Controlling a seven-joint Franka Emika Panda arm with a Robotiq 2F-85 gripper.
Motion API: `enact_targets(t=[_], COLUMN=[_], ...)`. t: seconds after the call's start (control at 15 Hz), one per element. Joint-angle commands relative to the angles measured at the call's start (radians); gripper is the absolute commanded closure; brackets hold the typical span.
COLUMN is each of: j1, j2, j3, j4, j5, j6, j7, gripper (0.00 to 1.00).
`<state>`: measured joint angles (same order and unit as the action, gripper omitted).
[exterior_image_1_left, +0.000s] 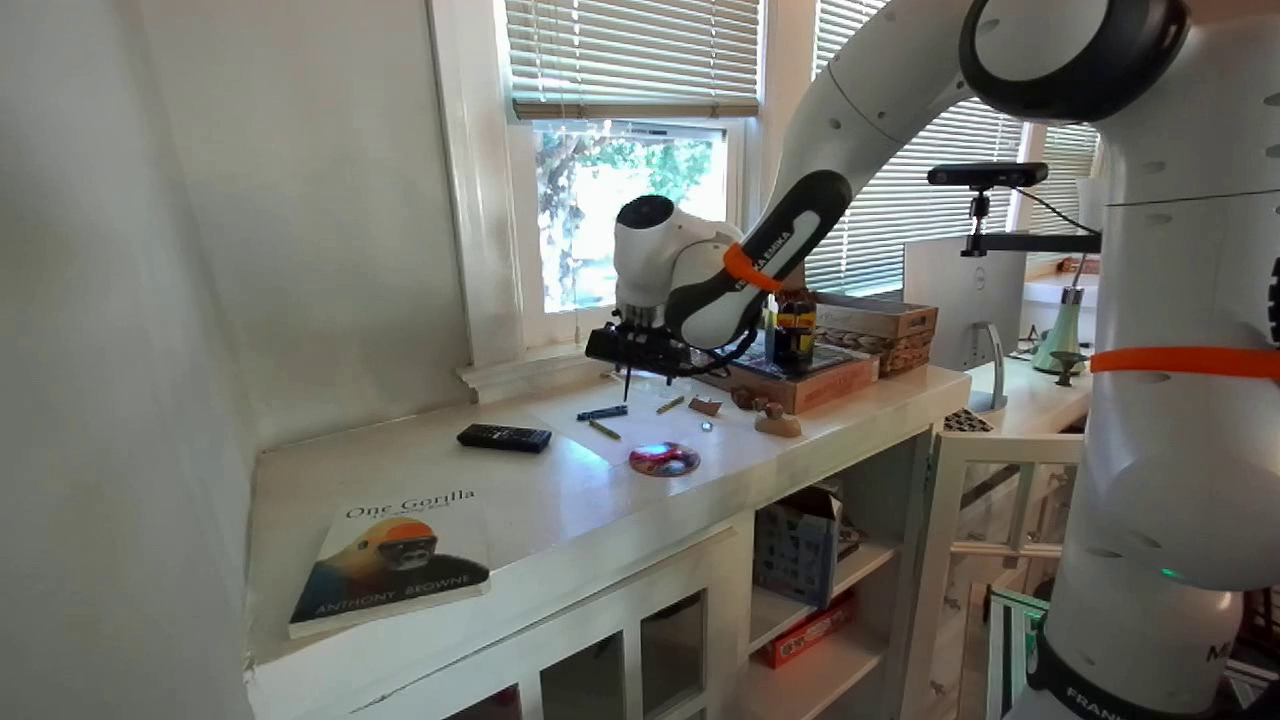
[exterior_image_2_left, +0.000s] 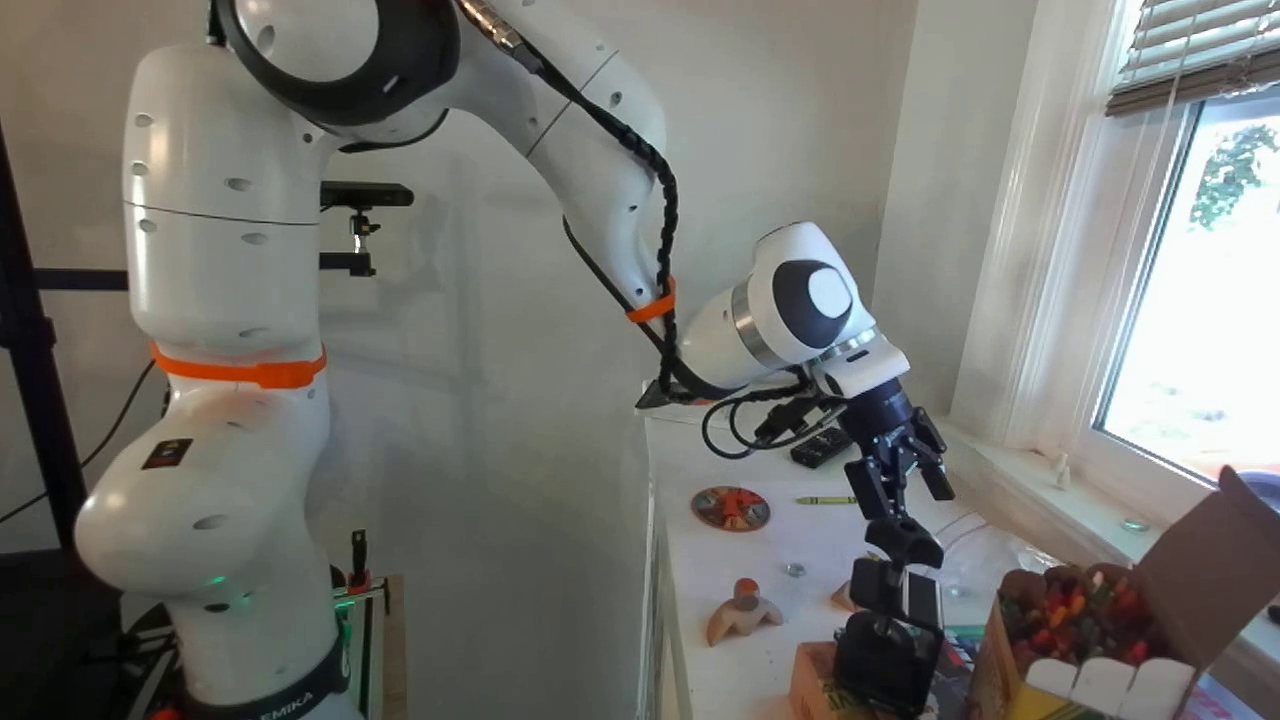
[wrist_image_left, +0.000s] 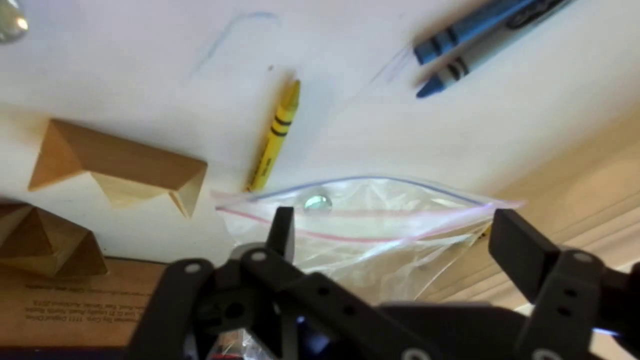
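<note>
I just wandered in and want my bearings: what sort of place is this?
Likely a room in a home, though I can't be sure: a book titled One Gorilla, a remote control and a yellow crayon all lie out in view.

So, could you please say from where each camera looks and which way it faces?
In an exterior view: across the counter, facing the window; the arm shows.
In an exterior view: near an open carton, facing a wall; the arm shows.
Wrist view: on the wrist, looking down at a plastic bag; the open gripper shows.
Both exterior views share the disc and remote.
</note>
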<state>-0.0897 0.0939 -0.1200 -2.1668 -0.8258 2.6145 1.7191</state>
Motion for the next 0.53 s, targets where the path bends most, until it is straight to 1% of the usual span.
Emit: enact_targets(t=[0.0, 0.27, 0.4, 0.47], j1=[0.009, 0.019, 0.017, 0.013], j2=[-0.099, -0.192, -0.227, -0.238], j3=[0.028, 0.045, 0.041, 0.037], j4=[-0.093, -0.153, -0.168, -0.169], j5=[0.182, 0.489, 0.638, 0.690], j6=[0.032, -0.020, -0.071, -0.110], j7=[-0.156, -0.414, -0.539, -0.590], gripper=[0.00, 0.00, 0.00, 0.00])
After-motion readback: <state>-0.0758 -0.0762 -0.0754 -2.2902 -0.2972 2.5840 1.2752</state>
